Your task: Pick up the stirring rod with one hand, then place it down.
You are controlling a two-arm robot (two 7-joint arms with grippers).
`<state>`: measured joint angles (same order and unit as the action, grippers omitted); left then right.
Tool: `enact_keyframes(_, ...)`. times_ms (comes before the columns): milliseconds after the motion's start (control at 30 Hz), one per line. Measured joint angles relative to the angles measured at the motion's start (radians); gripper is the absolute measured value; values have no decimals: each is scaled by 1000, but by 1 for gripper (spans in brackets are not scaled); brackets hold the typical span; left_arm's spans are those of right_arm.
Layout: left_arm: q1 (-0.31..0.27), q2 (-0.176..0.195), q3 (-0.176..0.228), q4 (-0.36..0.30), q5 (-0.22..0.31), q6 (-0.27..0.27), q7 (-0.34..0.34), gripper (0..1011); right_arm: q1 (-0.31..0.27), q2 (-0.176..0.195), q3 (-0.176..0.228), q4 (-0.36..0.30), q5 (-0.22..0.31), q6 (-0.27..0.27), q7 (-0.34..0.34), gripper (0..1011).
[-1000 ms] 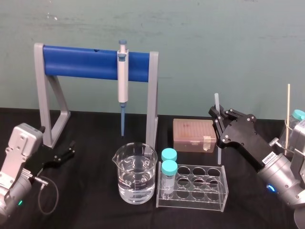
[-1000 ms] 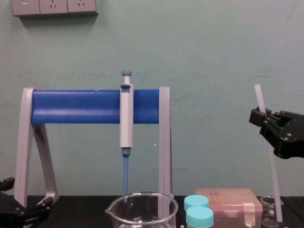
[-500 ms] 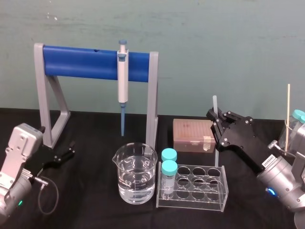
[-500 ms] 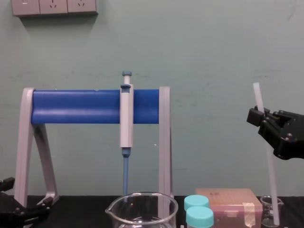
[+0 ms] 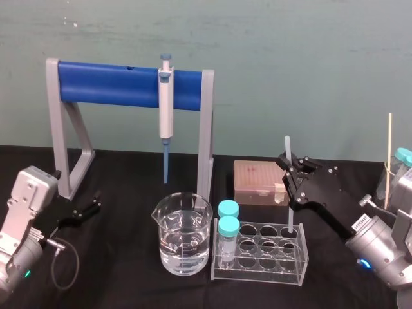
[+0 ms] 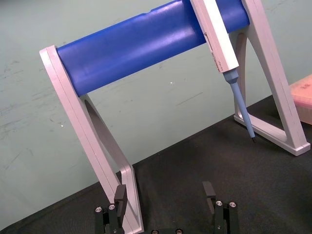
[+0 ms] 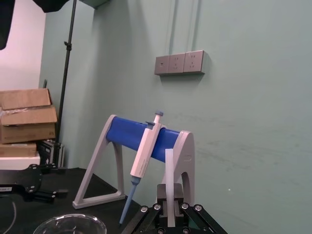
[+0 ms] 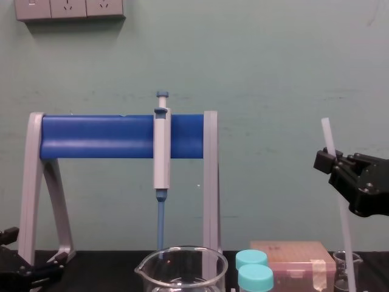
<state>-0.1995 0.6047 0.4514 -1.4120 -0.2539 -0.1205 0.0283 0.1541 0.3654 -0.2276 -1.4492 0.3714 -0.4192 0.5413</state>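
Gripping the rod upright at the bench's right

Nearest the robot stand a beaker of clear liquid and, just to its right, a clear rack with two teal-capped tubes at its left end. Behind the rack's right end, the right gripper is clamped on the rod below its top. The rod is nearly vertical, leaning slightly. In the chest view it crosses the outline of a small beaker, its lower end out of view; whether it touches the glass cannot be told. At the bench's left, the left gripper rests low with its fingers apart, holding nothing. Farther back lies a tan tip box, just left of the right gripper. Farthest back is the grey-and-blue stand, with a pipette hanging from its bar, tip down behind the beaker.
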Motion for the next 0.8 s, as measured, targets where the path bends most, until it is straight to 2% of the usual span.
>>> enact_keyframes(567,0,0,0,0,0,0,0,1000,26,1,-11,46,15,8,15,71)
enact_keyframes(800,0,0,0,0,0,0,0,1000,45,1,-15,85,55,36,42,72)
